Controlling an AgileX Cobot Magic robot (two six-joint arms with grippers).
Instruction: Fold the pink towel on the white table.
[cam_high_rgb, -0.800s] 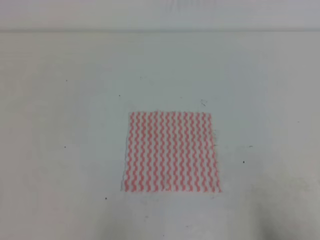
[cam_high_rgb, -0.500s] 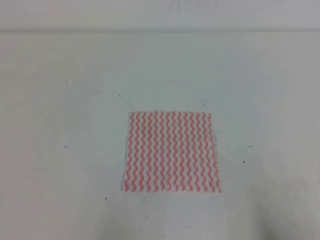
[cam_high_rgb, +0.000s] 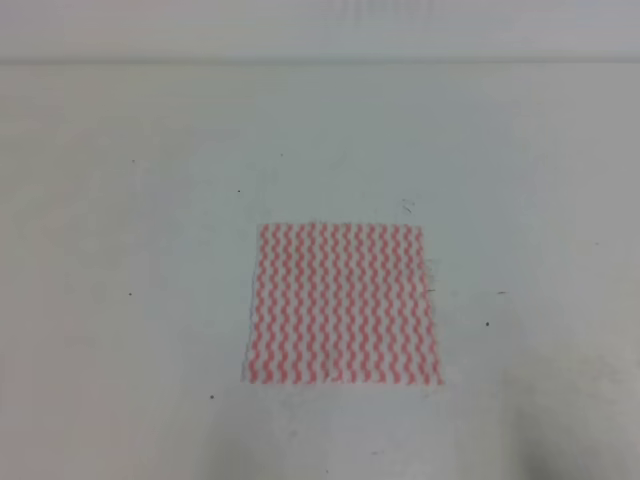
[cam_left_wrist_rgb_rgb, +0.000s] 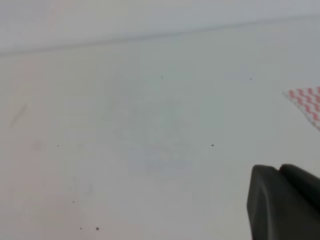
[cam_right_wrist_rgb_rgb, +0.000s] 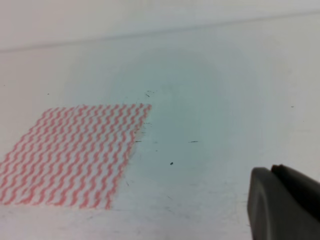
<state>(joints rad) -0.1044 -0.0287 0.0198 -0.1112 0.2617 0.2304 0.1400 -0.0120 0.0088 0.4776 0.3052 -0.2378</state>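
Thin pink-and-white wavy-striped towel (cam_high_rgb: 342, 303) flat and unfolded on plain white speckled counter (cam_high_rgb: 120, 220).

Placed slightly right of centre, toward the near edge, fully spread, edges lightly frayed. Dark left tool (cam_left_wrist_rgb_rgb: 285, 202) only partly visible at lower right of the left wrist view, well apart from the cloth's corner; released or clenched: cannot tell. Dark right tool (cam_right_wrist_rgb_rgb: 282, 202) likewise partly visible, right of the cloth; grip state cannot tell.
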